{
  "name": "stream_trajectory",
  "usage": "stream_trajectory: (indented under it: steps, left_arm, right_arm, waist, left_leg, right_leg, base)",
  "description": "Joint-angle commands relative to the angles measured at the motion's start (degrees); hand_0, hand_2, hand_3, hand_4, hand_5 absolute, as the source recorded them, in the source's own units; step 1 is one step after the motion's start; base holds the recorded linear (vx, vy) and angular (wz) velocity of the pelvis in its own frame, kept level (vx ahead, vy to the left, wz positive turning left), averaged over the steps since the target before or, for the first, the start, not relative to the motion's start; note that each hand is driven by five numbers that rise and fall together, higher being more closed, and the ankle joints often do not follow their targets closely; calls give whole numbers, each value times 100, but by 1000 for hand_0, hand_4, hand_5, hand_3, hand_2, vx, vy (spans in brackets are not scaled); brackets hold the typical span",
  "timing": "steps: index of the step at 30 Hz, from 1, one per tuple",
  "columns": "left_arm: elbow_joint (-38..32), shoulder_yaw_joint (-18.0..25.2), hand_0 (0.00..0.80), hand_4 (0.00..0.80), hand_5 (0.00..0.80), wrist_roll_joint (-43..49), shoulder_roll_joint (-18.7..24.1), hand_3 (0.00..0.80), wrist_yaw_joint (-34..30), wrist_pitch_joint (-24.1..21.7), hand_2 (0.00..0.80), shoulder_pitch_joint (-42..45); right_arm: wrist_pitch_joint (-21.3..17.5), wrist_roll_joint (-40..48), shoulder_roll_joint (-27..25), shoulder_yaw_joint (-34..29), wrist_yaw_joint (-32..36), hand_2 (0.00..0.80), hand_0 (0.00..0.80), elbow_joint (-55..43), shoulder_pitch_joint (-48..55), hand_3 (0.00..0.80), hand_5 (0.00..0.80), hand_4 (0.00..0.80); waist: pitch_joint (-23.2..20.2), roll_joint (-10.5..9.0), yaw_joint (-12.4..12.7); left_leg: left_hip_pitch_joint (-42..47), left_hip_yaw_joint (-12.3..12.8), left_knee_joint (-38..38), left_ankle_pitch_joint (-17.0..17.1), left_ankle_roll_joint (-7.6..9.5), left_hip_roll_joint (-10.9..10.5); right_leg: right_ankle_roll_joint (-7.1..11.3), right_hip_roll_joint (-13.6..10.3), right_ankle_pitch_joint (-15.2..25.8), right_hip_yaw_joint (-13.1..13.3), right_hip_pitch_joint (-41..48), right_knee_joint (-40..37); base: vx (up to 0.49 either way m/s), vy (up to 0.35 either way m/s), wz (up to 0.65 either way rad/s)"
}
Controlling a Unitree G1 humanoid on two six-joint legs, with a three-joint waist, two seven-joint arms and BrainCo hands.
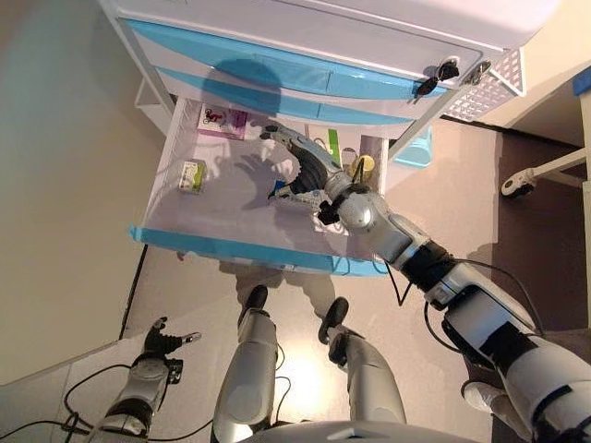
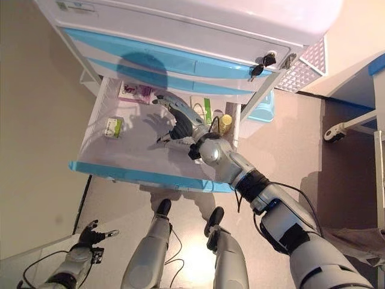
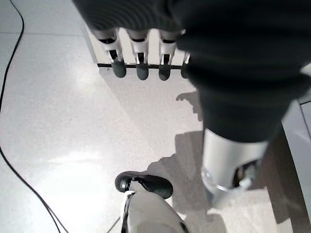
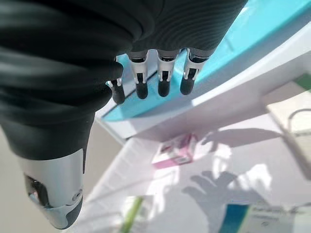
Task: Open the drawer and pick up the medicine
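The white drawer with a blue front (image 1: 249, 249) stands pulled out of the cabinet. Inside lie a small green-and-white medicine box (image 1: 191, 175) at the left, a pink box (image 1: 222, 120) at the back, a green box (image 1: 333, 143) and a yellow bottle (image 1: 363, 166) at the right. My right hand (image 1: 305, 166) hovers open over the drawer's middle, holding nothing, fingers (image 4: 163, 77) straight, with a blue-and-white packet (image 4: 252, 218) beneath it. My left hand (image 1: 162, 343) hangs low over the floor at the lower left, fingers (image 3: 141, 63) relaxed and empty.
Two shut blue-fronted drawers (image 1: 277, 69) sit above the open one, with keys (image 1: 434, 78) in the lock. A white mesh basket (image 1: 489, 88) hangs at the cabinet's right side. A wheeled leg of a stand (image 1: 517, 182) is on the floor at the right.
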Motion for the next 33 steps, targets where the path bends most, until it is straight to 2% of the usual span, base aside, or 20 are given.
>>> stream_trajectory:
  steps: [1,13,33]
  left_arm:
    - [60,-95,0,0,0,-204,4,0,168,-68,0,-61]
    - [204,-199,0,0,0,-231,32,0,222,-81,0,-159]
    - [287,-287,0,0,0,-231,52,0,226,-108,0,-221]
  right_arm:
    - [-36,-256,137,17,-276,0,0,169,-513,0,0,0]
    - [141,-602,510,429,-236,0,0,1210,-933,0,0,0]
    - [256,-1060,833,757,-172,0,0,2115,-1108,0,0,0]
  waist:
    - [66,11,155]
    - [133,39,207]
    - [171,16,247]
  left_leg:
    - [-171,-40,-438,582,472,-469]
    - [-156,-28,-513,611,466,-484]
    - [-91,-27,-574,630,450,-477]
  right_leg:
    - [291,32,-500,3,212,422]
    - [295,22,-448,26,209,390]
    - [298,7,-393,40,270,335]
  base:
    - [0,0,0]
    - [0,0,0]
    - [0,0,0]
